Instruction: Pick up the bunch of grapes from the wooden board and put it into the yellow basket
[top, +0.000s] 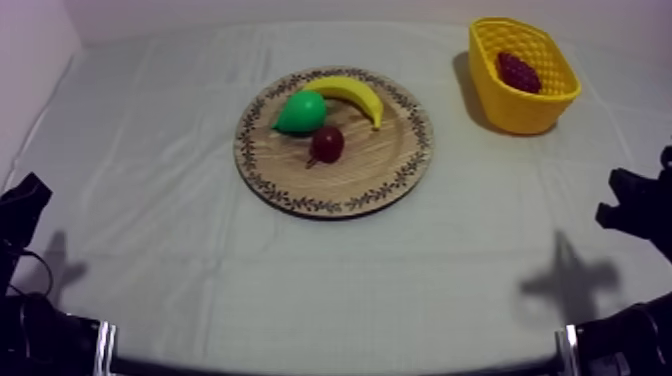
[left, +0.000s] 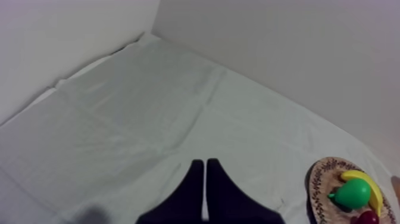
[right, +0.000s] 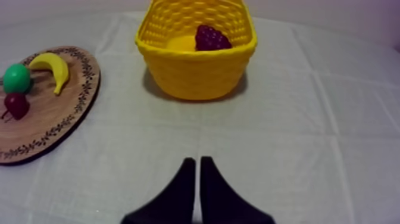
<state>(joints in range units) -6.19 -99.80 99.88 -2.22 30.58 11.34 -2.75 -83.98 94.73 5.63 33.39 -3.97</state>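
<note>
The dark purple bunch of grapes (top: 518, 71) (right: 212, 38) lies inside the yellow basket (top: 500, 95) (right: 196, 74) at the back right. The round wooden board (top: 360, 175) (left: 318, 184) (right: 53, 119) in the middle carries a banana (top: 350, 93) (right: 52, 67), a green pear (top: 299, 111) (left: 352, 193) (right: 16, 77) and a small red fruit (top: 327, 144) (right: 16, 104). My left gripper (top: 25, 200) (left: 205, 168) rests low at the left, shut on nothing. My right gripper (top: 632, 205) (right: 198, 164) is raised at the right, shut as a narrow wedge, well short of the basket.
Grey-white cloth (top: 200, 250) covers the table, with open room in front of the board and on the left. A pale wall (left: 268, 42) rises behind the table's far edge.
</note>
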